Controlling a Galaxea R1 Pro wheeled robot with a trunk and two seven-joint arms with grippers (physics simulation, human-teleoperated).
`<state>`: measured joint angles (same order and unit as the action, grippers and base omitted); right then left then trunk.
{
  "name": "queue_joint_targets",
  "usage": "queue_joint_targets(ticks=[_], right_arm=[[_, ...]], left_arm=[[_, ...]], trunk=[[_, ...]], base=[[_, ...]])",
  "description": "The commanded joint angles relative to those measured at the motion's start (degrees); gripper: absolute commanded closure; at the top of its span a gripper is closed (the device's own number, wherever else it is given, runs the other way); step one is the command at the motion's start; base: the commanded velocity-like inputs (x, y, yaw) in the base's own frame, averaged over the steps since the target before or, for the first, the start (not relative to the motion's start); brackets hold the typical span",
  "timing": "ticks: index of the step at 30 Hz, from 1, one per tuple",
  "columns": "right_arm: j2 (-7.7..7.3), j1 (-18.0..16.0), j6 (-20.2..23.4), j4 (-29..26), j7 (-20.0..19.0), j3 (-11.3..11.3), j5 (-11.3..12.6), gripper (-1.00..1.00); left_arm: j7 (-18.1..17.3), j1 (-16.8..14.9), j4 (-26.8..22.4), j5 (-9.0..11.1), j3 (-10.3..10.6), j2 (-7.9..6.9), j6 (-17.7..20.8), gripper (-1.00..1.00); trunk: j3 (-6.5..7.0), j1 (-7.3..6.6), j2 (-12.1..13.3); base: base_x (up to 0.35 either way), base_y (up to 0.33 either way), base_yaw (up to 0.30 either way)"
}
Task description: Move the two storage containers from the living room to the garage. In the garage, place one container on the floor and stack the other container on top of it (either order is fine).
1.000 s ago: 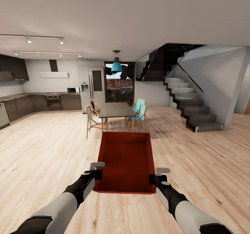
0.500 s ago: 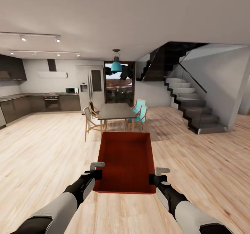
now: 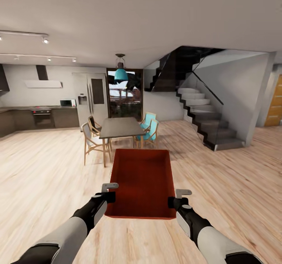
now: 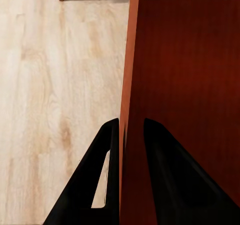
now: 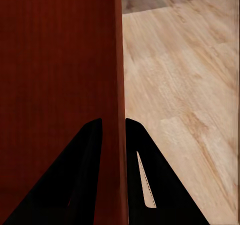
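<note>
Bin (image 3: 141, 181) held level in front of the trunk, above the wood floor (image 3: 47, 170), open top up, long axis pointing ahead. Left gripper (image 3: 108, 196) pinches the bin's left wall near the near corner; in the left wrist view one finger (image 4: 97, 172) sits outside the wall, the other inside, only the outside one against it. Right gripper (image 3: 175, 201) pinches the right wall the same way; fingers (image 5: 142, 177) straddle the thin edge.

Beyond the bin's far edge: dining table (image 3: 119, 127) with chairs (image 3: 91, 140), near but apart. Right of the table, open planks run to the staircase (image 3: 207, 119). Left of the table, broad bare floor reaches the kitchen counter (image 3: 39, 117). Orange door (image 3: 274, 105) right of the staircase.
</note>
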<state>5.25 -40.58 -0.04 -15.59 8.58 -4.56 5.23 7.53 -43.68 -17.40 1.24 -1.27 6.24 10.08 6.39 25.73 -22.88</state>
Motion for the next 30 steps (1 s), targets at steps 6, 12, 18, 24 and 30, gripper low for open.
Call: queue_joint_targets(ticks=[6, 12, 18, 24, 30], right_arm=[[-0.05, -0.02, -0.04, 0.21, 0.91, 0.26, 0.66, 1.0], [-0.06, -0.02, -0.04, 0.2, 0.91, 0.32, 0.66, 1.0], [-0.07, -0.02, -0.04, 0.2, 0.91, 0.33, 0.66, 1.0], [-0.06, -0.02, -0.04, 0.19, 0.91, 0.31, 0.66, 1.0], [-0.08, -0.02, -0.04, 0.2, 0.91, 0.34, 0.66, 1.0]], left_arm=[[0.55, 0.0, -0.35, -1.33, -0.4, -0.62, -0.06, 1.0], [0.55, 0.0, -0.35, -1.33, -0.4, -0.62, -0.06, 1.0], [0.55, 0.0, -0.35, -1.31, -0.4, -0.62, -0.06, 1.0], [0.55, 0.0, -0.35, -1.31, -0.4, -0.63, -0.06, 1.0], [0.55, 0.0, -0.35, -1.3, -0.4, -0.63, -0.06, 1.0]], trunk=[[-0.02, 0.05, -0.04], [-0.02, 0.05, -0.04], [-0.02, 0.05, -0.04], [-0.02, 0.05, -0.04], [-0.02, 0.05, -0.04]], base=[[0.322, 0.0, -0.243], [0.322, 0.0, -0.243], [0.322, 0.0, -0.243], [0.322, 0.0, -0.243], [0.322, 0.0, -0.243]])
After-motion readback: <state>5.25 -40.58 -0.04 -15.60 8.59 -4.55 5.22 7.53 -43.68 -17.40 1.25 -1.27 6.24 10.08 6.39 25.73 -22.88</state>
